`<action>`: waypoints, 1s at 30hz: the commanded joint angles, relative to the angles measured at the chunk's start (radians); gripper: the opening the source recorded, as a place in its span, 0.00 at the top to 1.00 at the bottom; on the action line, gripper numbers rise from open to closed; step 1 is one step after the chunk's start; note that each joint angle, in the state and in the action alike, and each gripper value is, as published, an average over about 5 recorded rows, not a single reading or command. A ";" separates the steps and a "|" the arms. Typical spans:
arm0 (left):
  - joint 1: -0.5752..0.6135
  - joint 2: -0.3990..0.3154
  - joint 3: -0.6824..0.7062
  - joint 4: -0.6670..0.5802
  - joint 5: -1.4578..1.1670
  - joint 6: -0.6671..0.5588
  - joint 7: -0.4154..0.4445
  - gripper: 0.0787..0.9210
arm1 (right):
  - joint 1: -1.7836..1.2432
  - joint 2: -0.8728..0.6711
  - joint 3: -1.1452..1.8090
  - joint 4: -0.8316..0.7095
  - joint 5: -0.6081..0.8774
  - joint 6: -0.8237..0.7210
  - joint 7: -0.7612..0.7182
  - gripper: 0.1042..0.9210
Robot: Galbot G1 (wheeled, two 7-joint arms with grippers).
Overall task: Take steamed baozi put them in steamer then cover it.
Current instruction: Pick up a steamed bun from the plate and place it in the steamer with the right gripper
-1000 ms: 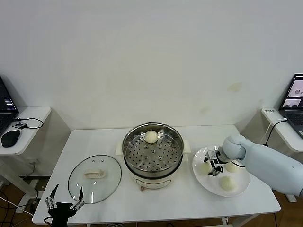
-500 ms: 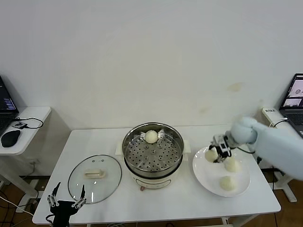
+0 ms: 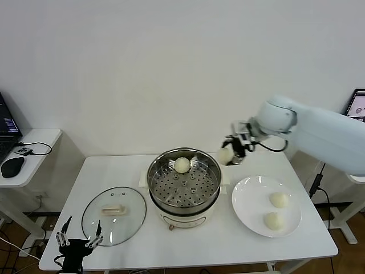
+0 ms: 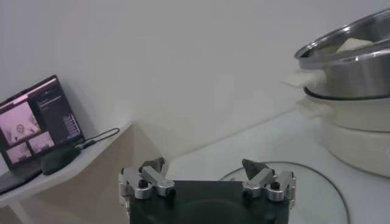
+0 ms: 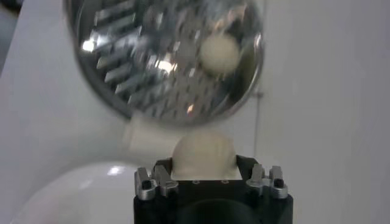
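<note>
— Is the way into the steamer (image 3: 183, 185) open?

— Yes: its top is uncovered, and only one baozi (image 3: 182, 165) sits at the far side of the perforated floor, so the near part lies free. The right hand (image 3: 234, 149) (closed round a baozi (image 3: 226, 155)) hangs in the air just beside the steamer's far right rim.

— What else takes up desk (image 3: 239, 245) room?

— The cover (image 3: 114, 214) lies flat to the steamer's left, the white plate (image 3: 251, 208) to its right. The left hand (image 3: 78, 245) waits at the near left edge, fingers spread.
</note>
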 commanded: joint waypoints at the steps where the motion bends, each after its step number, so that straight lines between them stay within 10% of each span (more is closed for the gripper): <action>1: 0.001 -0.001 -0.007 0.001 -0.001 -0.001 0.000 0.12 | -0.036 0.344 -0.041 -0.150 0.142 -0.147 0.093 0.31; 30: -0.011 -0.010 -0.002 0.009 0.001 -0.005 -0.005 0.12 | -0.100 0.381 -0.046 -0.171 0.133 -0.237 0.107 0.19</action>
